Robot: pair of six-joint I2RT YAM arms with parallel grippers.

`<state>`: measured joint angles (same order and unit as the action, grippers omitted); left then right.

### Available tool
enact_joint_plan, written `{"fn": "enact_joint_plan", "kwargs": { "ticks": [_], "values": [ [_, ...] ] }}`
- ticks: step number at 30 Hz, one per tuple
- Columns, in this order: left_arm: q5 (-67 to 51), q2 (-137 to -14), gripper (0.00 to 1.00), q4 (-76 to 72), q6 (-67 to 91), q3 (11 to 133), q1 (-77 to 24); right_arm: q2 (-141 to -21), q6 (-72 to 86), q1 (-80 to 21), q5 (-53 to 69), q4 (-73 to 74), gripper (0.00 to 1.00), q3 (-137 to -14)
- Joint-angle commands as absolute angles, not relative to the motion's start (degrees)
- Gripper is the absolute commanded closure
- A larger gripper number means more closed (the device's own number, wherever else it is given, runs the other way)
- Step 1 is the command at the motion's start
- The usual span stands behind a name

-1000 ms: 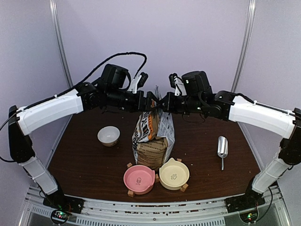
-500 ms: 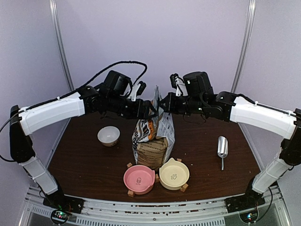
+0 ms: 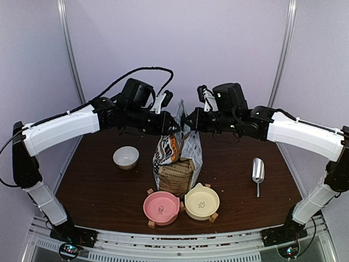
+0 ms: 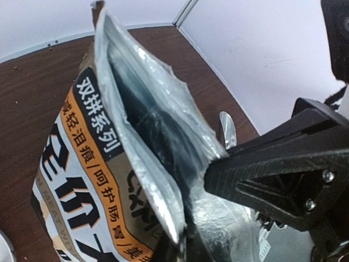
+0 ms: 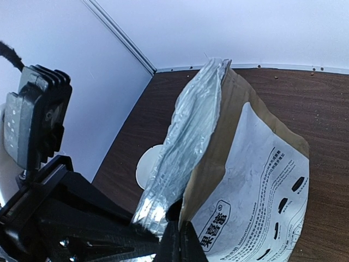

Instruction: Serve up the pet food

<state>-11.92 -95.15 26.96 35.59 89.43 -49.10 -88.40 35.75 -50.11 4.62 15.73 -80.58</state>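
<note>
Dark brown worktop (image 3: pixel 92 185), walled by pale lilac panels. Two white-and-black arms reaching in from either side, meeting high over the middle.

Upright at the centre, a tall brown-and-white paper bag (image 3: pixel 177 161), printed with black and orange lettering, silver foil lining on show at the top. Mouth of the bag pulled apart between the two grippers.

Left gripper (image 3: pixel 174 129) at the bag's left lip, pressed together on that foil edge by the look of both wrist views. Right gripper (image 3: pixel 189 122) at the opposite lip, clamped tight on a pinch of the paper edge, plain at the bottom of the right wrist view.

Just in front of the bag, side by side: a pink bowl (image 3: pixel 161 207) on the left and a cream bowl (image 3: pixel 202 203) on the right. Each with a small printed mark inside, each on small wooden feet. Touching or merely close, hard to say.

Left of the bag and apart from it, a small white bowl (image 3: pixel 126 157). Well to the right, flat on the worktop, a metal scoop (image 3: pixel 258 170), handle toward the near edge.

Pet food hidden from every view. Down the open mouth, in the left wrist view, only dark foil. Impossible to tell where it lies.
</note>
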Motion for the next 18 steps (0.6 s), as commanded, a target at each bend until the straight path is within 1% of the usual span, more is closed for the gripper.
{"fn": "enact_joint_plan", "kwargs": {
  "ticks": [1,5,12,15,18],
  "values": [
    [-11.01,-95.62,0.99,26.81,34.61,92.16,-48.38,-85.81,33.43,-50.64,3.41,19.12,1.0,-81.13],
    [-7.23,-93.96,1.0,31.13,32.53,94.49,-47.03,-85.43,31.22,-50.2,-4.03,25.2,1.0,-84.19],
    [4.01,-91.37,1.0,43.37,27.91,101.03,-46.23,-85.87,26.37,-47.85,-14.82,37.28,1.0,-92.16],
    [6.77,-90.29,1.0,45.47,27.97,101.36,-46.26,-86.09,25.22,-47.71,-15.78,39.01,1.0,-94.13],
    [7.56,-88.81,1.0,44.8,28.92,100.46,-46.32,-87.03,24.15,-47.73,-14.23,39.04,1.0,-95.75]
  ]
}}
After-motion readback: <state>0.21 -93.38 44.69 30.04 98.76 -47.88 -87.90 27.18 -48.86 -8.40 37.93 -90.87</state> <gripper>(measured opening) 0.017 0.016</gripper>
